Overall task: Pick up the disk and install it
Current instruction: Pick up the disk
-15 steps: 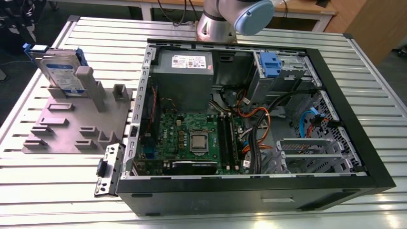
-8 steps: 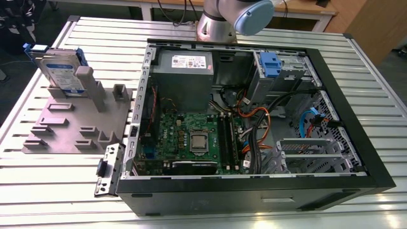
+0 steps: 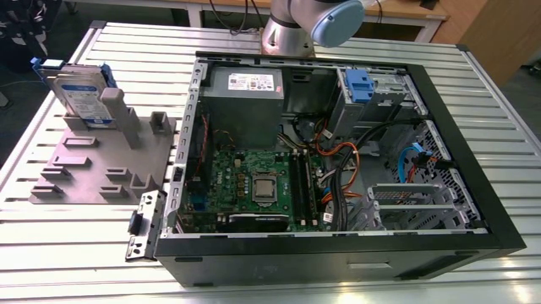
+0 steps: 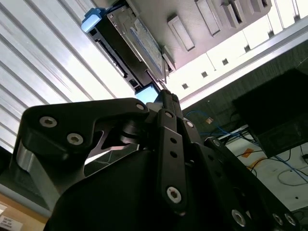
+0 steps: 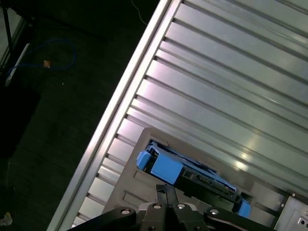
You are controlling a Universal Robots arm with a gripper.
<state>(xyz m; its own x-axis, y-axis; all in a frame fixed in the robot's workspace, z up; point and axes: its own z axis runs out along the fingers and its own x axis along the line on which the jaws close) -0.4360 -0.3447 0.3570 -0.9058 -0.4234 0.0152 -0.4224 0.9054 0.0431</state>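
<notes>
Blue-framed disk (image 5: 191, 175) upright — just beyond the closed, empty end effector (image 5: 161, 189).

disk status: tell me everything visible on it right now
The disk is a flat silver metal drive with a white-and-blue label and a blue plastic frame along its edges. It stands upright on edge in a slot of the grey holder on the slatted table, to the exterior view's left of the open computer case. Only the holder touches it. The end effector is apart from it, shut and holding nothing.
</notes>
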